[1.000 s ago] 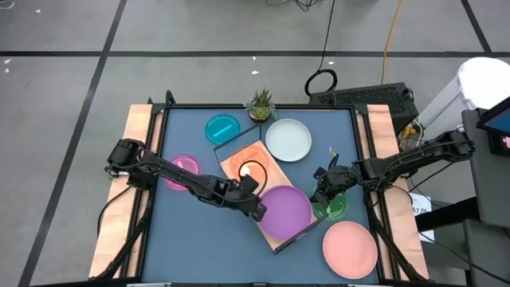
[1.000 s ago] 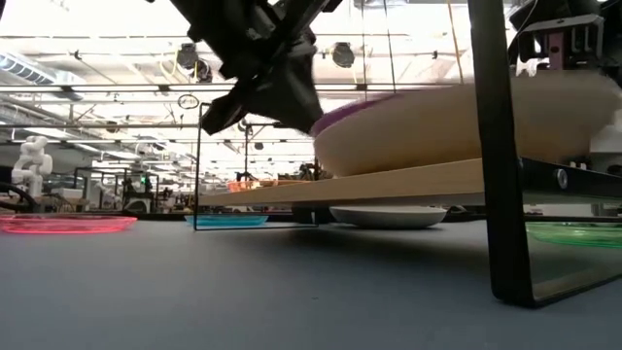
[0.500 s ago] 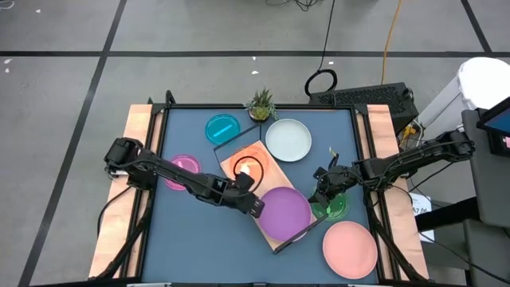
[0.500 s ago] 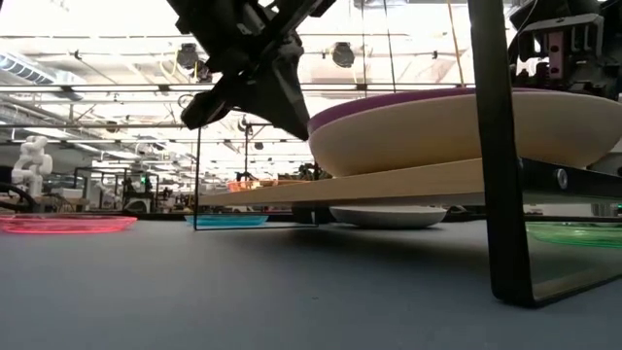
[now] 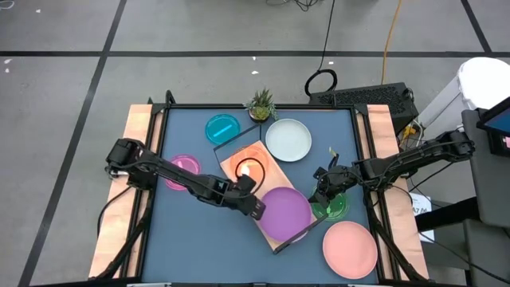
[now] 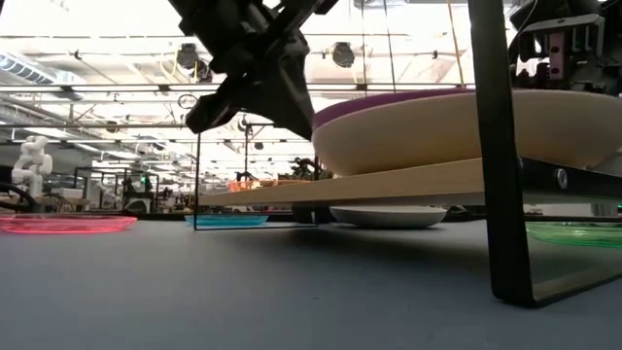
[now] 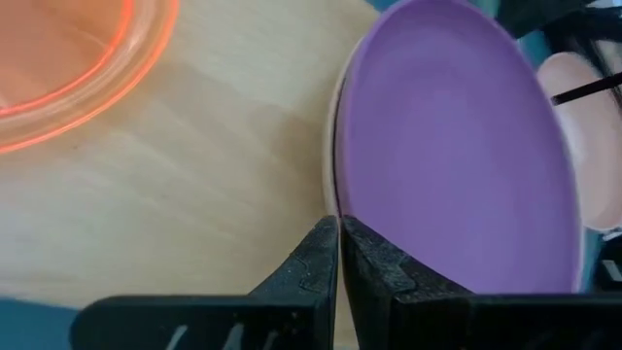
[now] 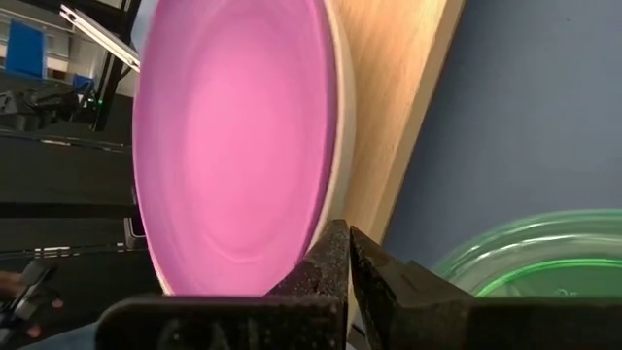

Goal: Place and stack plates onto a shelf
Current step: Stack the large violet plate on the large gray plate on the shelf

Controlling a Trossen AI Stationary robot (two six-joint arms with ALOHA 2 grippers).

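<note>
The wooden shelf (image 5: 268,155) lies slantwise mid-table. On it the purple plate (image 5: 285,211) rests in the cream plate (image 6: 437,131), with the orange plate (image 5: 250,169) beside them. My left gripper (image 7: 338,228) is shut at the stack's left rim. My right gripper (image 8: 342,233) is shut, at the stack's right side and beside the green plate (image 5: 332,206). The salmon pink plate (image 5: 349,248), pale blue-white plate (image 5: 288,139), cyan plate (image 5: 222,127) and magenta plate (image 5: 185,169) lie on the blue tabletop. My left gripper's shut fingertips (image 7: 326,238) stand at the stack's rim (image 7: 329,190), coming slanting down from the table's left; I cannot tell whether they touch it. My right gripper's shut tips overlap the cream rim (image 8: 337,146) in its wrist view; the low view shows it behind the plate, and touch cannot be told.
A small potted plant (image 5: 260,103) stands at the far edge. The shelf's black wire legs (image 6: 501,156) rise near the low camera. Wooden rails (image 5: 142,159) flank the tabletop. Bare blue table lies at the near left (image 5: 199,247).
My left gripper shifted only slightly at the stack's rim, shut throughout. The purple plate, tilted a second ago, now sits level in the cream plate.
</note>
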